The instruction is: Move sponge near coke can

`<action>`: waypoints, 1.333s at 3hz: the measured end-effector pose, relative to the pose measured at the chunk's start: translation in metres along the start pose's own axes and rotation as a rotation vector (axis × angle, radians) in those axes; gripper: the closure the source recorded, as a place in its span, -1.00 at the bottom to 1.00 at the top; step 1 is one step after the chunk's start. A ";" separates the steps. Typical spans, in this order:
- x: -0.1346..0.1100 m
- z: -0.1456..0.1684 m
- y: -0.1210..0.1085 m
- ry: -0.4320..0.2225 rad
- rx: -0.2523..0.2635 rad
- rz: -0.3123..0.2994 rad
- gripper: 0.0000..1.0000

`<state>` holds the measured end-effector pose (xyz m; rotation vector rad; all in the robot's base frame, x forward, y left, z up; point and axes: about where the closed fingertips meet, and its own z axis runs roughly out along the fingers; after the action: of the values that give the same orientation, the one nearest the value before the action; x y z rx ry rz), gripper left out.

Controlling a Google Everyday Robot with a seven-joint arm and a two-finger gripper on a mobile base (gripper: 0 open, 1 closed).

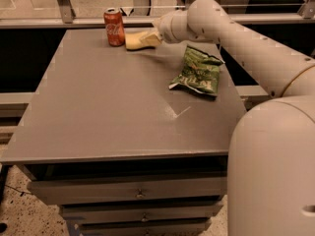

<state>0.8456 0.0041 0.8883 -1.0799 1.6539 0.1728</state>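
Note:
The red coke can (pixel 114 27) stands upright at the far left of the grey table (pixel 108 107). The pale-yellow sponge (pixel 133 41) lies low on the tabletop just right of the can, nearly touching it. My gripper (pixel 149 38) reaches in from the right at the end of the cream arm and is opening wide, letting go of the sponge's right end. The part of the sponge between the fingers is hidden.
A green wrinkly snack bag (pixel 197 72) lies on the right side of the table, under the arm. A railing and glass run behind the far edge. Drawers sit below the front edge. My robot body (pixel 275 171) fills the right foreground.

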 end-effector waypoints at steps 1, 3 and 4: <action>-0.003 0.006 0.006 -0.014 -0.017 0.007 -1.00; -0.017 -0.047 0.016 -0.111 -0.025 0.023 -1.00; -0.016 -0.100 0.021 -0.195 -0.011 0.038 -1.00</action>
<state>0.7603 -0.0352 0.9326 -1.0077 1.4998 0.3027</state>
